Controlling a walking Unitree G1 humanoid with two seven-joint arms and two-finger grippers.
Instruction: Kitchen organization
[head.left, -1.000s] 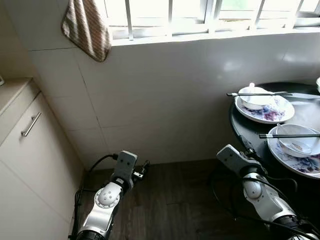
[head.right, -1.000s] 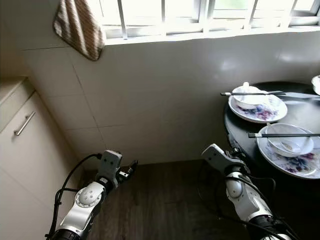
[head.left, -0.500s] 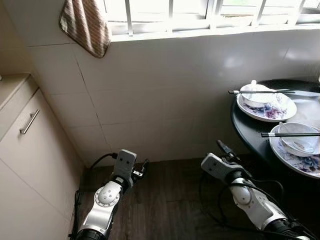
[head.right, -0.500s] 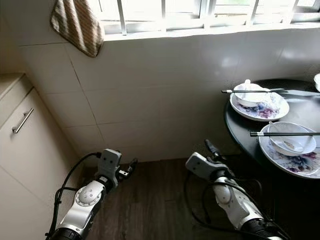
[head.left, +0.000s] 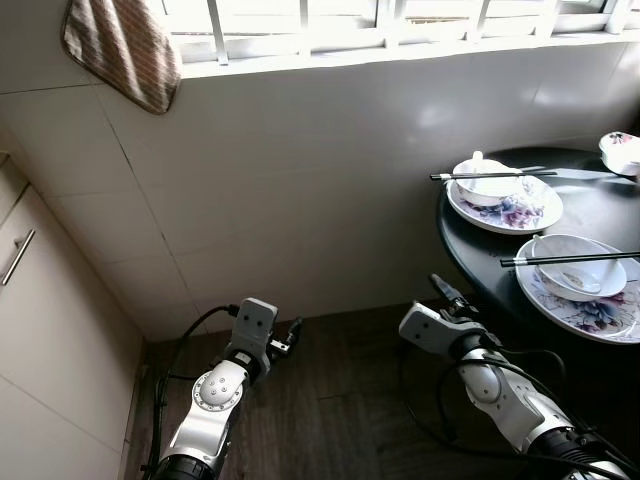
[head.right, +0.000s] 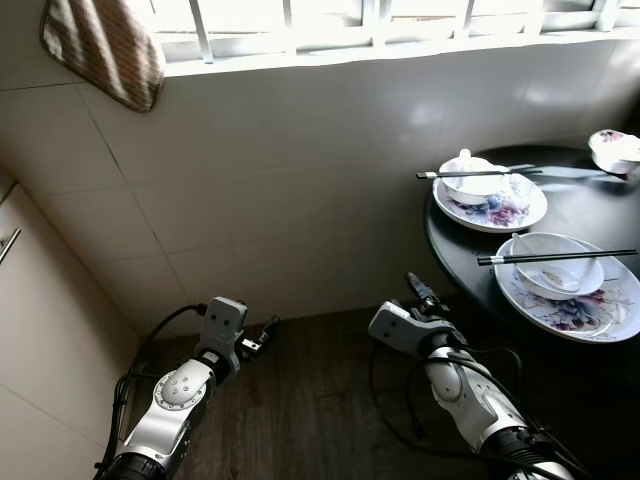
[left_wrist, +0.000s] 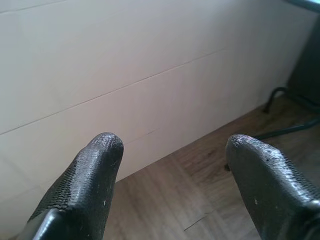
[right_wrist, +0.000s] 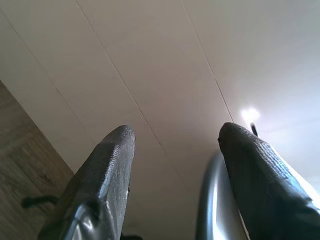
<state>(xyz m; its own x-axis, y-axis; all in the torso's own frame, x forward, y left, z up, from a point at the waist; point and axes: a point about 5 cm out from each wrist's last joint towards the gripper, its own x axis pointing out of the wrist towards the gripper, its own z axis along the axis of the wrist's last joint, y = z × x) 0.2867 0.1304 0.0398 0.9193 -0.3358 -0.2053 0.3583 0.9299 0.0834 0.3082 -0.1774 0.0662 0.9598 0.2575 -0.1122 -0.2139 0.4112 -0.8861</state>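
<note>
I count two plates (head.left: 505, 213) (head.left: 600, 312), three bowls (head.left: 487, 186) (head.left: 578, 279) (head.left: 622, 150), two chopstick pairs (head.left: 480, 175) (head.left: 570, 259) on the surface (head.left: 470, 250); left hand (left_wrist: 172, 165) and right hand (right_wrist: 175, 165) both spread, empty.

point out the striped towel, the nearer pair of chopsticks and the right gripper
striped towel (head.left: 125, 50), left eye view, middle of the hanging cloth
nearer pair of chopsticks (head.left: 565, 259), left eye view, mid-length, over the bowl
right gripper (head.left: 447, 292), left eye view, black fingers near the tips

Head stereo pair looking down at tiled wall (head.left: 300, 180) and round black table (head.left: 600, 215), both wrist cameras low, close, facing that same wall along their fingers
</note>
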